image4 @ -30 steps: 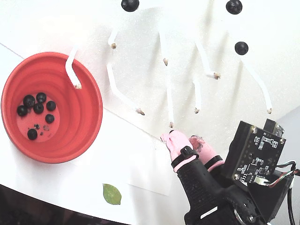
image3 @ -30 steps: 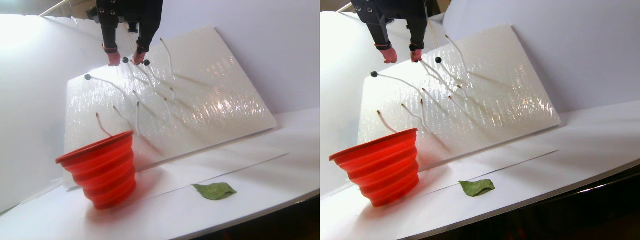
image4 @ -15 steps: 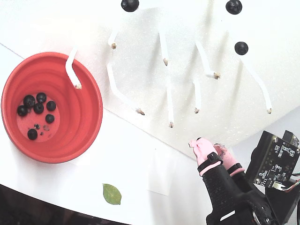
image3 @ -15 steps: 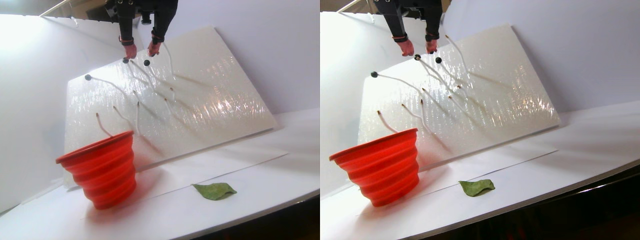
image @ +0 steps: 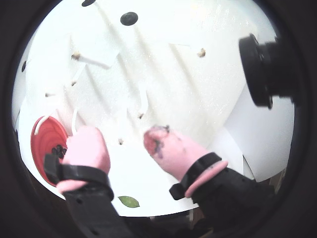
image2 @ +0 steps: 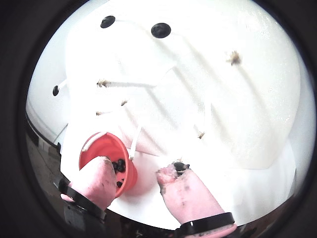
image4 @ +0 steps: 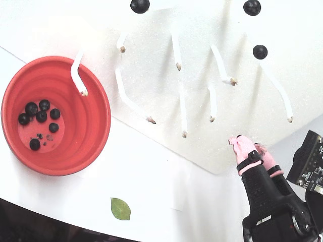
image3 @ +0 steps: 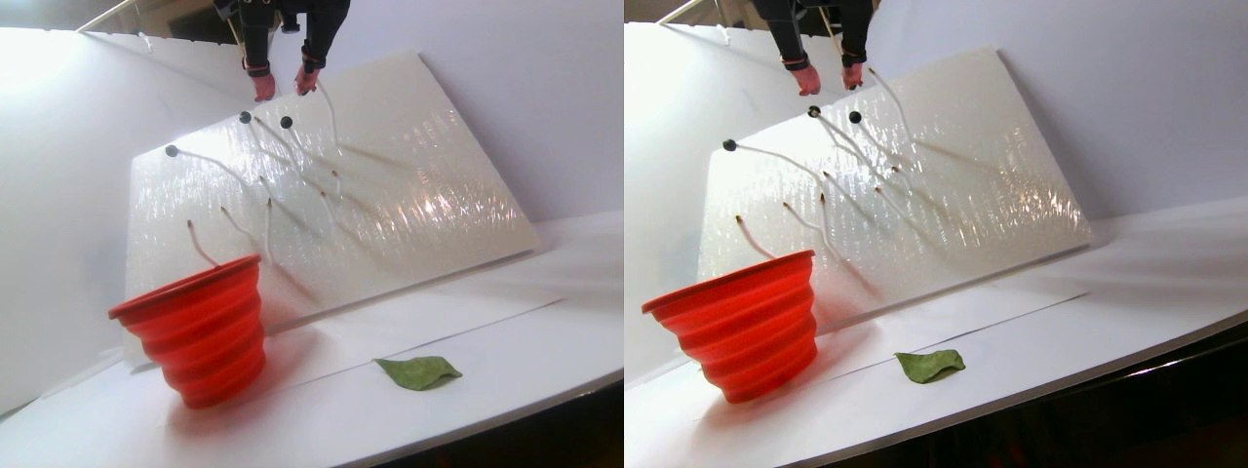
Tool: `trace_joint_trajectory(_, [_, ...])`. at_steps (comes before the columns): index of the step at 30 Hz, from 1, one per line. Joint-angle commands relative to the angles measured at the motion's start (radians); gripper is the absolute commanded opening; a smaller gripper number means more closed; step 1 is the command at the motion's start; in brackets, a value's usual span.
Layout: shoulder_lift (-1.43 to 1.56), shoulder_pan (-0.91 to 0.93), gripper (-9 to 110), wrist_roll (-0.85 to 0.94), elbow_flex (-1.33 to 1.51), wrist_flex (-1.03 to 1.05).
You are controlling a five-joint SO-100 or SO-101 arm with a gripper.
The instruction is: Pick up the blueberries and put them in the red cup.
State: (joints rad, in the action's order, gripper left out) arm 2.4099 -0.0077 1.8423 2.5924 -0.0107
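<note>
The pincer point(image: 124, 144) is spread, with nothing between its two pink-capped fingertips point(image2: 173, 181); the inner face of one cap carries dark stains. In the fixed view the pincer point(image4: 248, 145) sits at the lower right corner of a tilted white panel point(image4: 166, 60), above the bench. In the stereo pair view it point(image3: 283, 86) hangs just above the panel's upper edge.

The panel is a white, glossy, finely textured board that leans back against a white backdrop point(image3: 517, 78). Thin white stems point(image4: 181, 108) stick out of its face. Three of the blueberries point(image4: 140, 5) remain on stem tips near the panel's top edge; in the fixed view the other two lie at upper right, well apart from the first. The other stem tips visible are bare.

The red cup point(image4: 91, 121) stands upright on the bench at the panel's lower left corner in the fixed view, its rim touching or just in front of one bare stem. Seven blueberries rest on its flat bottom, with a few dark specks beside them. In the stereo pair view its outer wall is ringed and tapers downward.

The bench point(image3: 507, 351) is covered in white sheets with a visible seam. A green leaf point(image3: 419, 371) lies flat on it, near the front edge and to the right of the cup. Beyond the front edge the surroundings are dark
</note>
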Motion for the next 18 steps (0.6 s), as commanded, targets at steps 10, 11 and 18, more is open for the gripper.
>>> trace_joint_trajectory(10, [-0.083, -0.034, 17, 0.017, -0.181, -0.086])
trace_joint_trajectory(11, [-0.083, -0.038, 17, 0.018, -0.181, -0.086])
trace_joint_trajectory(18, [-0.078, -0.071, 17, -0.002, -0.196, -0.087])
